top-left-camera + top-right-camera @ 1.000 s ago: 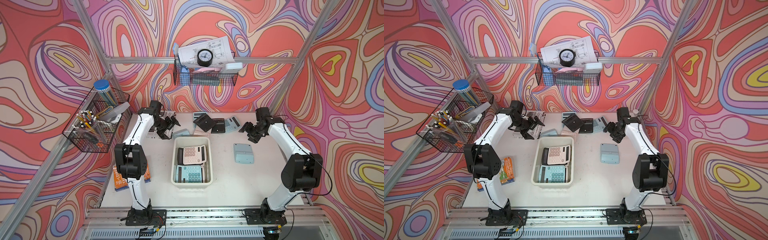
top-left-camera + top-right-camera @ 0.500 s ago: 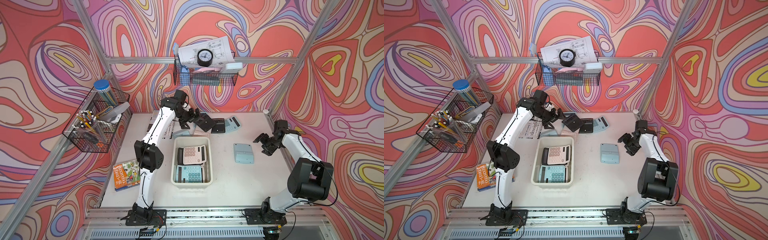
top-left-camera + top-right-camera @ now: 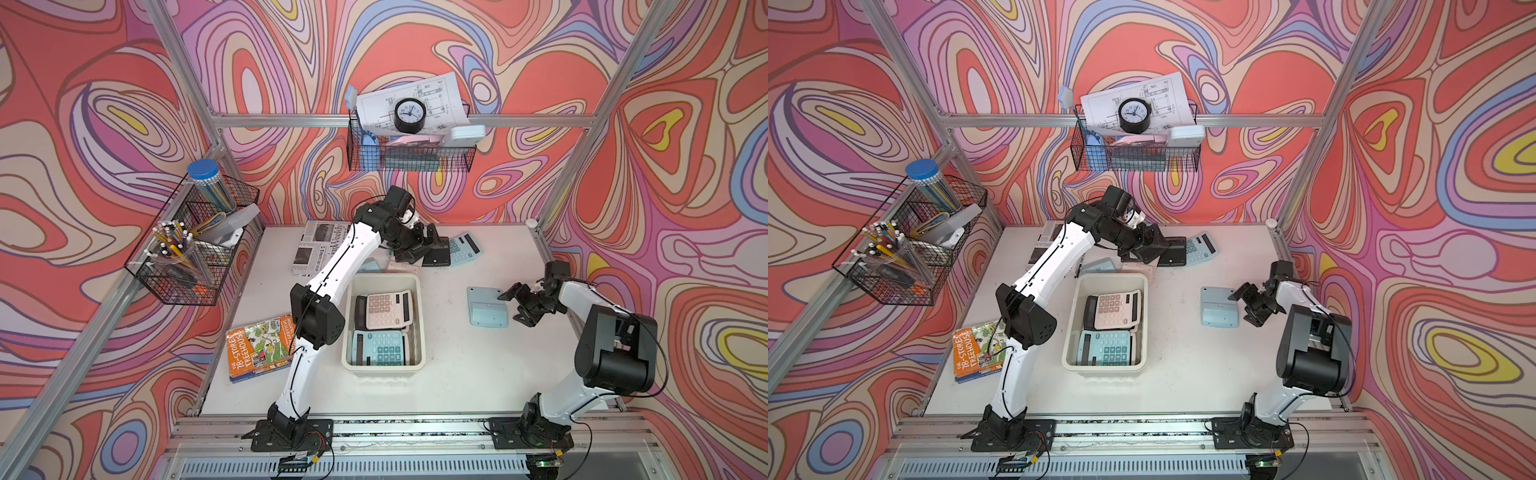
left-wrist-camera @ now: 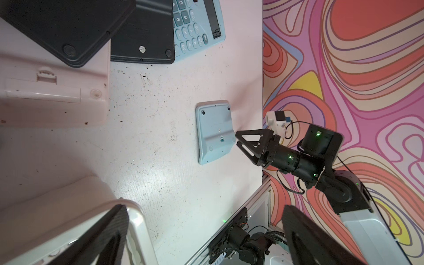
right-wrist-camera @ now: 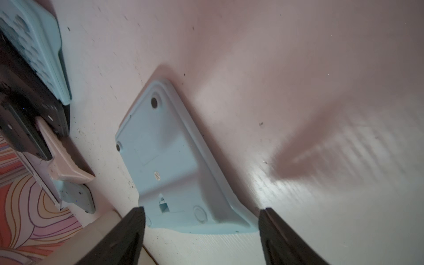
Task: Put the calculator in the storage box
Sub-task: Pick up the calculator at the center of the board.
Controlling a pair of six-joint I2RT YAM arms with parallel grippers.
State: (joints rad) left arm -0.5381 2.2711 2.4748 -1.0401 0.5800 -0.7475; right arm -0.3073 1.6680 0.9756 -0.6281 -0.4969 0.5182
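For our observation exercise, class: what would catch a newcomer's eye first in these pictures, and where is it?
The swirling red, pink and purple walls surround everything. At mid-table the cream storage box holds a pink calculator and a blue calculator. To its right, the right gripper hangs open at a face-down blue calculator.

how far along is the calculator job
Done: a pink calculator and a blue calculator lie in the storage box. In hand: nothing; the open right gripper is at a face-down blue calculator's edge. Left: that one and the back pile by the open left gripper.
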